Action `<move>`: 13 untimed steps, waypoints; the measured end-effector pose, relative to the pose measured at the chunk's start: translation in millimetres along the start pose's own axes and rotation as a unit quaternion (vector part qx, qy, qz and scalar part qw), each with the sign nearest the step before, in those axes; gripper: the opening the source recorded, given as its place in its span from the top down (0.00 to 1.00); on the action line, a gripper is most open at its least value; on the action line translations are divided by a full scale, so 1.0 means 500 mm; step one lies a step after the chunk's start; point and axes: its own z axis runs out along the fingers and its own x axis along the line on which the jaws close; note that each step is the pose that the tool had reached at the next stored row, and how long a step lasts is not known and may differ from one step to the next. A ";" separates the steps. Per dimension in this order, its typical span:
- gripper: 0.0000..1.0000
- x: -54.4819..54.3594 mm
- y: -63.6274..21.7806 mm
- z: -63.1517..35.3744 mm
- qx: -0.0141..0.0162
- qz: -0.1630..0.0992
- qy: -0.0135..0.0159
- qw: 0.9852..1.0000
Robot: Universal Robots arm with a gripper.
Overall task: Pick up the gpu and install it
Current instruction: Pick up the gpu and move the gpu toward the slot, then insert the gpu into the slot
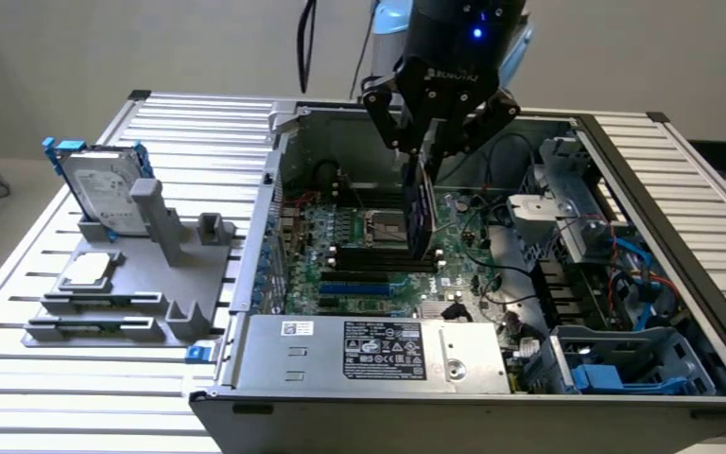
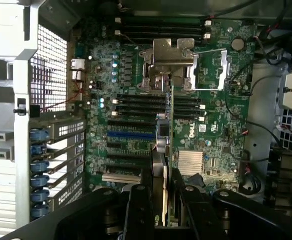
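Soft, even light floods the ribbed aluminium table (image 1: 35,378) and pale wall (image 1: 148,47) in the exterior view. It draws bright streaks off the slats and a sheen off the silver labelled power-supply cover (image 1: 376,350), while the open grey computer case (image 1: 464,430) keeps a dimmer, shadowed interior and a blue indicator lamp (image 1: 475,35) glows on the black robot arm (image 1: 445,47). In the wrist view the green motherboard (image 2: 216,130) lies in cool, dim light: white glare burns out the perforated metal rear wall (image 2: 50,55), highlights glint on the silver processor-socket bracket (image 2: 168,55), and the black gripper (image 2: 166,172), clamped on the thin green-and-black gpu (image 2: 165,140), sinks into near-silhouette.
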 end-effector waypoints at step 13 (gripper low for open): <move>0.74 0.000 0.000 0.000 0.000 0.000 0.000 1.000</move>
